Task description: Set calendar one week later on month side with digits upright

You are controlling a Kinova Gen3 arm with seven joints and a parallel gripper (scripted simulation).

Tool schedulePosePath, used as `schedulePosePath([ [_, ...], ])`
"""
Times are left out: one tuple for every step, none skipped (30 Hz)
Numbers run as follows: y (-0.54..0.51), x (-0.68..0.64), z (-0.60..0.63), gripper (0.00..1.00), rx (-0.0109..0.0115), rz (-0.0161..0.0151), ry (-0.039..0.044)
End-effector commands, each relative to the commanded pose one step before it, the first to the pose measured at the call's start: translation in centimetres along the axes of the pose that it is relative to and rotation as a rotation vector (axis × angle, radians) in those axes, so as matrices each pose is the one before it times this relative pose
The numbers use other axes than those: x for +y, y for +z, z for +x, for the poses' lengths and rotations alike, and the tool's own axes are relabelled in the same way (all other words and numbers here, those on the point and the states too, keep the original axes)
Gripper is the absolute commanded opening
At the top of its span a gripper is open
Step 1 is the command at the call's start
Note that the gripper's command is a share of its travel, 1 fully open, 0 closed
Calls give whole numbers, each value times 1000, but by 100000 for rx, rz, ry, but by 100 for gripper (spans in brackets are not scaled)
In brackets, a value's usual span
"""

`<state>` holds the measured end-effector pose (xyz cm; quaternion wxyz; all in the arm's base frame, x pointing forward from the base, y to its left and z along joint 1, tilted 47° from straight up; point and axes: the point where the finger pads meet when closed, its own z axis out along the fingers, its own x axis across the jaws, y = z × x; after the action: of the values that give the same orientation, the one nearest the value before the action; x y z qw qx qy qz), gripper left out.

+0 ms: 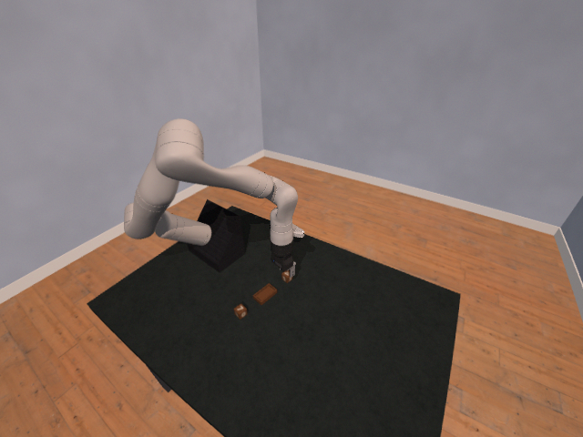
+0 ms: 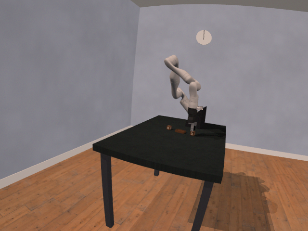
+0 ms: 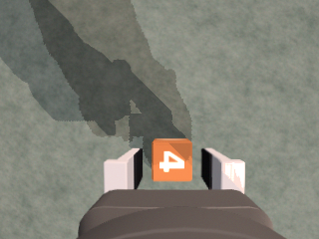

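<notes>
The tray (image 1: 265, 293) (image 2: 180, 131) sits on the dark counter (image 1: 329, 339) (image 2: 149, 146), with no block in it. One block (image 1: 240, 310) (image 2: 169, 127) is off to one side. The other block (image 1: 286, 276) (image 2: 192, 133) (image 3: 171, 160), with a 4 on top, is between the pincer's (image 1: 288, 271) (image 2: 192, 129) (image 3: 171, 166) tips, which are apart and not squeezing. If the pincer shuts off-center, the block could twist. Picked up the wrong way round, its number could end up sideways. If a block is let go over the tray's edge, it could lean.
</notes>
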<state>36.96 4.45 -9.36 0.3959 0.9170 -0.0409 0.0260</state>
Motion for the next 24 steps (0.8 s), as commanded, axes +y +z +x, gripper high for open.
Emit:
schedulePosePath([
  [-88, -52, 36, 90, 144, 148, -4],
  [7, 0, 0, 90, 0, 0, 0],
  [17, 0, 0, 90, 0, 0, 0],
  [32, 0, 0, 90, 0, 0, 0],
  [48, 0, 0, 90, 0, 0, 0],
  [66, 0, 0, 90, 0, 0, 0],
  [85, 0, 0, 90, 0, 0, 0],
  [104, 0, 0, 90, 0, 0, 0],
  [122, 0, -1, 90, -1, 0, -1],
  [139, 0, 1, 90, 1, 0, 1],
  [153, 0, 0, 90, 0, 0, 0],
  [165, 0, -1, 90, -1, 0, -1],
  [0, 0, 0, 90, 0, 0, 0],
  [0, 0, 0, 90, 0, 0, 0],
  [175, 0, 0, 90, 0, 0, 0],
  [182, 0, 0, 90, 0, 0, 0],
  [185, 0, -1, 90, -1, 1, -1],
  [186, 0, 1, 90, 1, -1, 1],
  [183, 0, 0, 90, 0, 0, 0],
  [176, 0, 0, 90, -1, 0, 0],
  [167, 0, 1, 90, 1, 0, 1],
  [155, 0, 0, 90, 0, 0, 0],
  [140, 0, -1, 90, -1, 0, -1],
  [124, 0, 1, 90, 1, 0, 1],
])
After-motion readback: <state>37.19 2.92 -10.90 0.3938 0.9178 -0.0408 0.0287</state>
